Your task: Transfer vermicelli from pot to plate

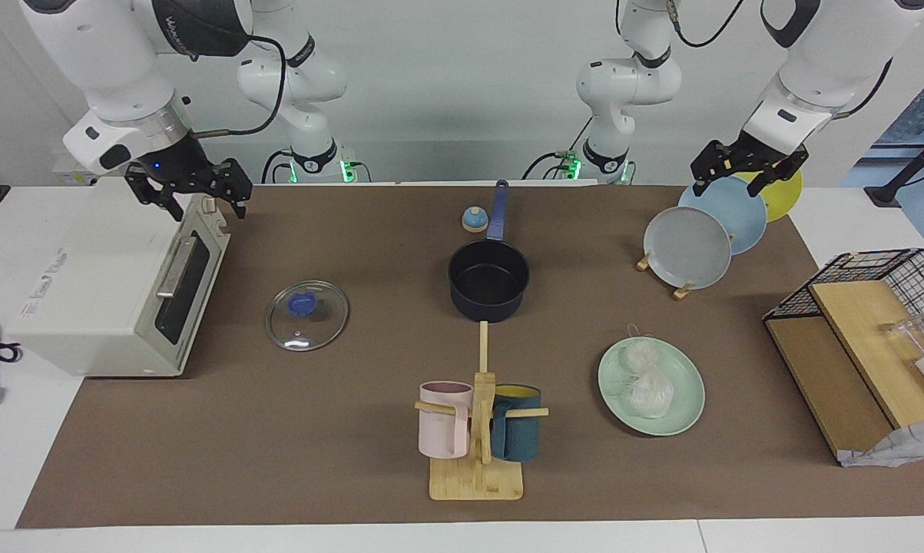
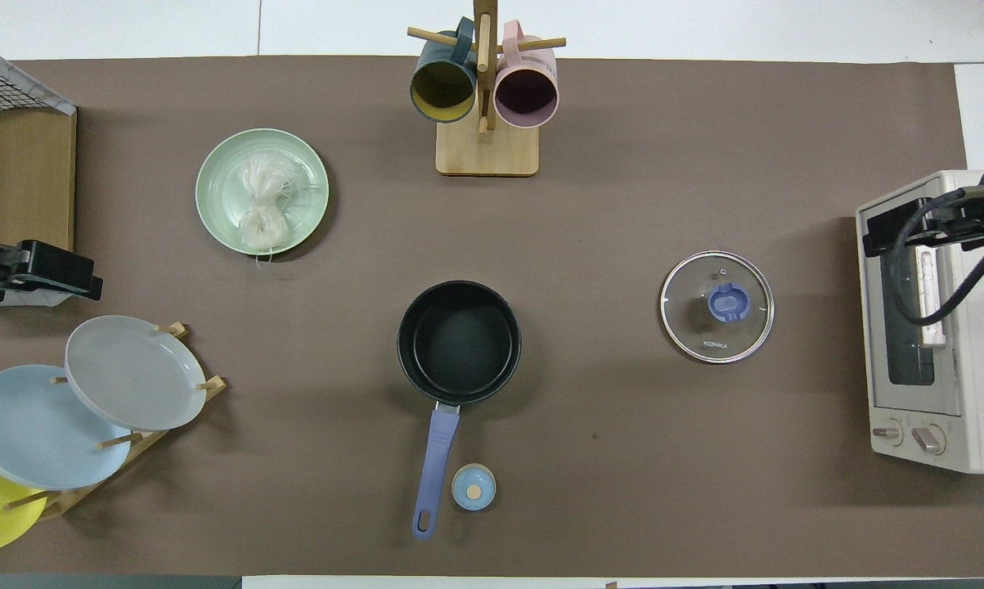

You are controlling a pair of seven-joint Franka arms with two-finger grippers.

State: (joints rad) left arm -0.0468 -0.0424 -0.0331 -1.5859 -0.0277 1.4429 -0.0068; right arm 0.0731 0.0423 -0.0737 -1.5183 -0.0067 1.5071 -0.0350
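The vermicelli (image 1: 646,380) lies as a whitish wrapped bundle on the mint-green plate (image 1: 688,411), toward the left arm's end of the table. It also shows in the overhead view (image 2: 264,200) on the plate (image 2: 213,192). The navy pot (image 1: 488,280) stands mid-table with nothing in it, its blue handle pointing toward the robots; the overhead view (image 2: 459,339) shows its bare black inside. My left gripper (image 1: 747,170) is open and empty, raised over the plate rack. My right gripper (image 1: 193,192) is open and empty, raised over the toaster oven.
A glass lid (image 1: 307,315) lies beside the pot toward the right arm's end. A mug tree (image 1: 481,430) with pink and teal mugs stands farther from the robots than the pot. A toaster oven (image 1: 116,299), a plate rack (image 1: 686,247), a wire shelf (image 1: 869,346) and a small blue knob (image 1: 474,220) stand around.
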